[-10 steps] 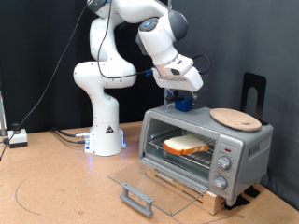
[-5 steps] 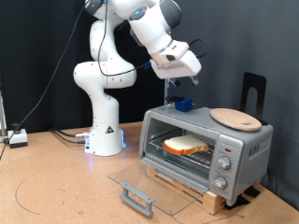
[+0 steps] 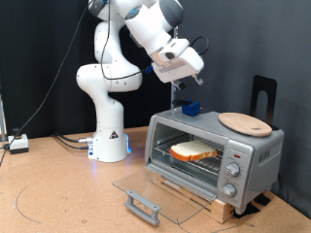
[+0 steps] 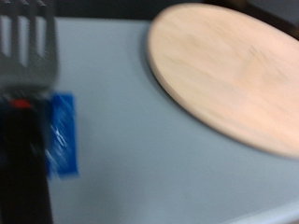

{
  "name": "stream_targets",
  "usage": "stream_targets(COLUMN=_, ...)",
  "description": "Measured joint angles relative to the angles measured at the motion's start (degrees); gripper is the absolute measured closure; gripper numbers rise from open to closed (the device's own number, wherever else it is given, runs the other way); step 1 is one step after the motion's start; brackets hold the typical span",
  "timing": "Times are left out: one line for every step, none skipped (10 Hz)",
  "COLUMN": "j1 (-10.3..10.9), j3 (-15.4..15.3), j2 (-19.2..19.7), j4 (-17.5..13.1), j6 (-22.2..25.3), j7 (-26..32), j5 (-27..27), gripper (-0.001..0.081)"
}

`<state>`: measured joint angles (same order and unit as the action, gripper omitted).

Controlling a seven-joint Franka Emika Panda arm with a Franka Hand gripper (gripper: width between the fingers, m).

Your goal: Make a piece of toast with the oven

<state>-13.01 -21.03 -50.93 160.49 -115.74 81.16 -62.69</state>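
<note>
The oven (image 3: 216, 155) stands on the table at the exterior view's right, its glass door (image 3: 155, 190) dropped open. The piece of toast (image 3: 195, 150) lies flat on the rack inside. My gripper (image 3: 181, 80) hangs in the air above the oven's top, towards its left end, over a small blue-and-black block (image 3: 190, 109) and clear of it. Nothing shows between the fingers. The wrist view looks down on the grey oven top (image 4: 140, 159), with the blue block (image 4: 59, 135) and a dark blurred shape (image 4: 22, 163) at the edge.
A round wooden plate (image 3: 244, 122) (image 4: 234, 75) rests on the oven's top at its right end. A black stand (image 3: 263, 95) rises behind the oven. The robot's white base (image 3: 109, 136) stands at the exterior view's left of the oven. Cables (image 3: 58, 141) run along the table's back.
The gripper has risen from just above the blue block to well over the oven. Toast, plate and block have stayed put.
</note>
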Motion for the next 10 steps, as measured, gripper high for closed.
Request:
stream_targets(j1=-1.7, j3=0.5, j2=0.9, j4=0.0, j6=-1.2, j7=0.1, j5=0.4, gripper=-0.0003)
stream_targets(j1=-3.6, j3=0.5, j2=1.9, j4=0.0, j6=-3.2, j7=0.1, j5=1.4, gripper=-0.0003)
stream_targets(j1=-5.5, j3=0.5, j2=2.8, j4=0.0, j6=-5.1, j7=0.1, j5=2.5, gripper=-0.0003)
stream_targets(j1=-7.3, j3=0.7, j2=3.8, j4=0.0, j6=-5.9, j7=0.5, j5=4.1, gripper=-0.0003)
stream_targets(j1=-9.0, j3=1.4, j2=4.9, j4=-0.1, j6=-5.9, j7=1.8, j5=6.0, gripper=-0.0003)
stream_targets(j1=-10.4, j3=2.6, j2=6.2, j4=-0.3, j6=-5.5, j7=3.1, j5=7.5, gripper=-0.0003)
stream_targets(j1=-11.6, j3=4.0, j2=7.7, j4=-0.6, j6=-5.2, j7=4.2, j5=8.4, gripper=-0.0003)
stream_targets(j1=-12.3, j3=5.2, j2=9.8, j4=-1.5, j6=-4.1, j7=5.2, j5=8.6, gripper=-0.0003)
stream_targets(j1=-12.2, j3=4.9, j2=9.7, j4=-1.5, j6=-4.4, j7=5.2, j5=8.6, gripper=-0.0003)
stream_targets(j1=-12.3, j3=4.6, j2=9.7, j4=-1.2, j6=-6.1, j7=1.7, j5=6.2, gripper=-0.0003)
